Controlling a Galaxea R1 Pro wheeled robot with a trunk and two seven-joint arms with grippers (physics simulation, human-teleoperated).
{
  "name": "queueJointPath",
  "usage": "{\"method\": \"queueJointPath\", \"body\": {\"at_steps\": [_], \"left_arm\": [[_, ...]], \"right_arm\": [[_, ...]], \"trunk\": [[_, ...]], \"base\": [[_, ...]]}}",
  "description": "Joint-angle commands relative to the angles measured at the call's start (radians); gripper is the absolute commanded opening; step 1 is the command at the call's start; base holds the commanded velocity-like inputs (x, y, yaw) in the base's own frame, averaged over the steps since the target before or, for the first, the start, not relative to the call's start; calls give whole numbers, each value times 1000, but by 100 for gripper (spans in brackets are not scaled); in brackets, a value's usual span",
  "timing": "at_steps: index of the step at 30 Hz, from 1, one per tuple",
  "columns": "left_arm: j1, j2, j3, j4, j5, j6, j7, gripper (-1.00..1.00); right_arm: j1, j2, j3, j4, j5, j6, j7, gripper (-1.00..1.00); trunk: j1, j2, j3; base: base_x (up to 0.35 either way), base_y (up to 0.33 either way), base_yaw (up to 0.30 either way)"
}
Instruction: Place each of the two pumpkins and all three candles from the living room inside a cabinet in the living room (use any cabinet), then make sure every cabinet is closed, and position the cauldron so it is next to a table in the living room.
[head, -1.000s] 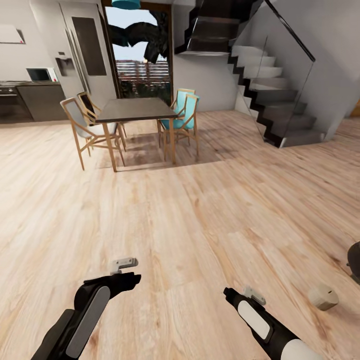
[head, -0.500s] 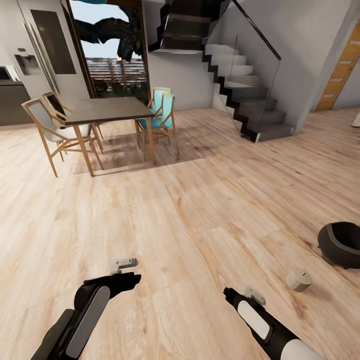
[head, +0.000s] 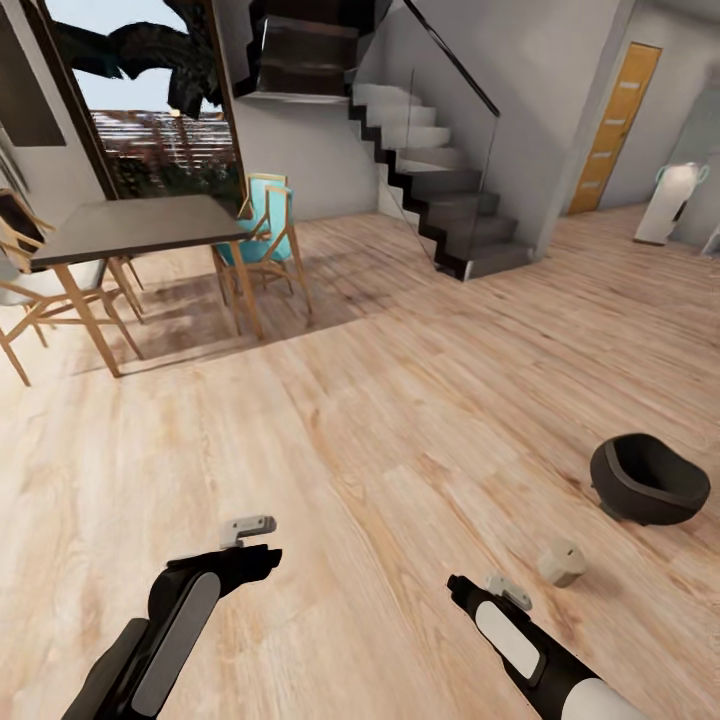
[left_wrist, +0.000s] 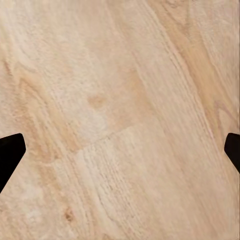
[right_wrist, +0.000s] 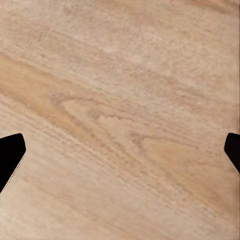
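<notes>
The black-grey cauldron (head: 648, 478) stands upright on the wooden floor at the right, its mouth facing up. A small pale beige candle (head: 562, 562) lies on the floor just in front of it. My right gripper (head: 478, 588) hangs low, left of the candle and apart from it. My left gripper (head: 250, 545) hangs at the lower left over bare floor. In both wrist views the dark fingertips (left_wrist: 10, 152) (right_wrist: 10, 152) stand wide apart with only floorboards between them. The pumpkins, the cabinet and the living-room table are out of view.
A dark dining table (head: 130, 225) with wooden chairs (head: 265, 240) stands at the back left. A staircase with a glass rail (head: 440, 180) rises at the back. An orange door (head: 615, 125) and a white vase (head: 672, 200) are at the far right.
The whole view has swung to the right, so the camera turned. The cauldron came fully into the picture and the candle slid leftward in it. Both arms keep the same pose.
</notes>
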Motion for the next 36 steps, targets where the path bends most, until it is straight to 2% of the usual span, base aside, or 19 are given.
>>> {"method": "queueJointPath", "body": {"at_steps": [1, 26, 36], "left_arm": [[0, 1, -2, -1, 10, 2, 10, 100], [0, 1, 0, 2, 9, 2, 10, 100], [0, 1, 1, 2, 10, 2, 10, 100]], "right_arm": [[-1, -1, 7, -2, -2, 3, -7, 100], [-1, -2, 7, -2, -2, -4, -7, 100], [-1, -2, 7, -2, -2, -4, -7, 100]], "trunk": [[0, 0, -1], [0, 0, -14], [0, 0, -20]], "base": [[317, -163, -267], [306, -176, -267], [306, -44, -267]]}}
